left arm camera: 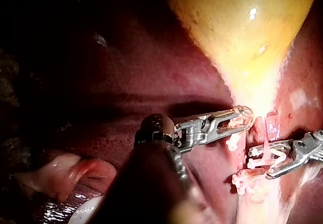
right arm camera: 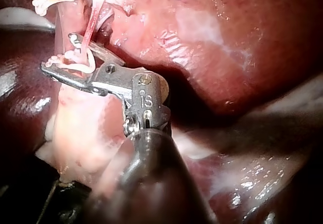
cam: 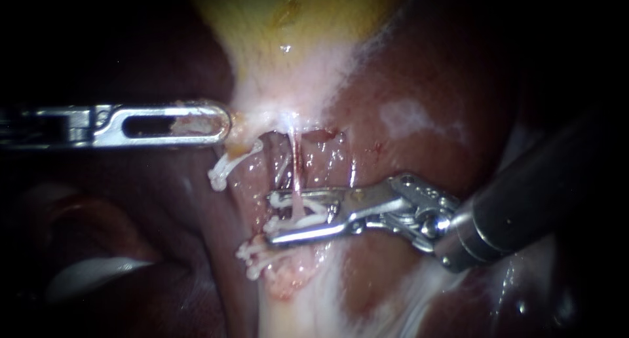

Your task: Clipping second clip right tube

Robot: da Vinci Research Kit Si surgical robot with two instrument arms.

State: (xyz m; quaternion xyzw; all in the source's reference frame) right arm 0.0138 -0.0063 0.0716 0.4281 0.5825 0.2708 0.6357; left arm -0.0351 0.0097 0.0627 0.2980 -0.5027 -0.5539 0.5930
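A thin pink tube point(cam: 297, 164) runs down from the yellow gallbladder point(cam: 295, 23). My right instrument point(cam: 272, 217) comes in from the right. Its jaws stand apart on either side of this tube and carry a white clip point(cam: 311, 215) between them. The right wrist view shows the same: the instrument point(right arm camera: 58, 52), the clip point(right arm camera: 81, 60) and the tube point(right arm camera: 90, 30) crossing it. My left instrument point(cam: 223, 123) lies level from the left, its slotted jaws shut on pale tissue at the gallbladder's neck, as also seen in its wrist view point(left arm camera: 242, 118).
A white clip point(cam: 226, 168) sits just below the left instrument's tip, and another clip point(cam: 254, 253) sits lower, under the right instrument's lower jaw. Dark red liver point(cam: 426, 69) lies around the site. Pale fatty tissue point(cam: 295, 299) runs down below the clips.
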